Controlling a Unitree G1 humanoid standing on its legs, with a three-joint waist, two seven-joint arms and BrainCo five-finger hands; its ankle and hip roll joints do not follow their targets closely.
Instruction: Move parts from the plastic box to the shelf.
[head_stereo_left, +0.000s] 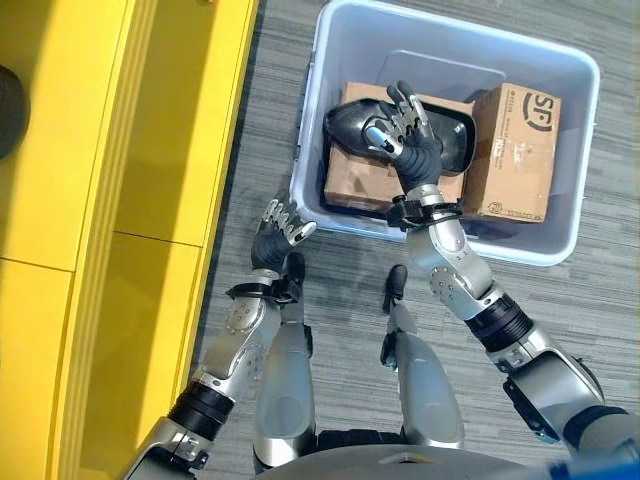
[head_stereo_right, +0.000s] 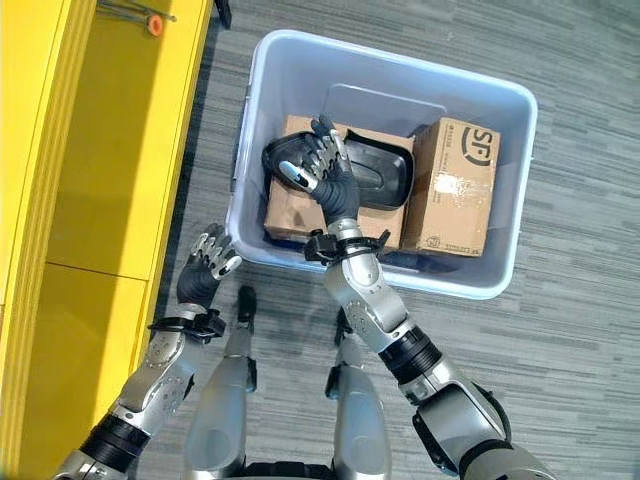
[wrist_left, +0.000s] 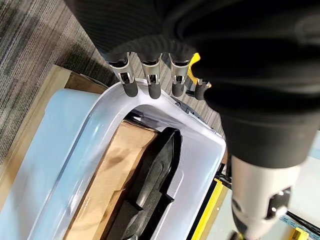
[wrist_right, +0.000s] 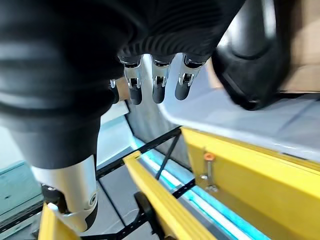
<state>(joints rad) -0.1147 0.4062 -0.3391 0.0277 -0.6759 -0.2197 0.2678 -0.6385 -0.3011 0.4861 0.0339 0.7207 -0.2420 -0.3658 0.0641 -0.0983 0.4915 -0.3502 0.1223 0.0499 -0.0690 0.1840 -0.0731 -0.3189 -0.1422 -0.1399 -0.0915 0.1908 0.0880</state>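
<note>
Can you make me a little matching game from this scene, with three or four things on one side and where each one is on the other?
Things:
1. black part
2. upright cardboard box
3. left hand
4. yellow shelf

Places:
A. outside the plastic box, over the floor
B. along the robot's left side
C. lying on the flat cardboard box
D. standing at the plastic box's right end

Pairs: 1-C, 2-D, 3-A, 4-B

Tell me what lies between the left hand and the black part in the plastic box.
In the left eye view, the near-left wall of the plastic box stands between the left hand, outside over the grey floor, and the black part, which lies on a cardboard box.
</note>
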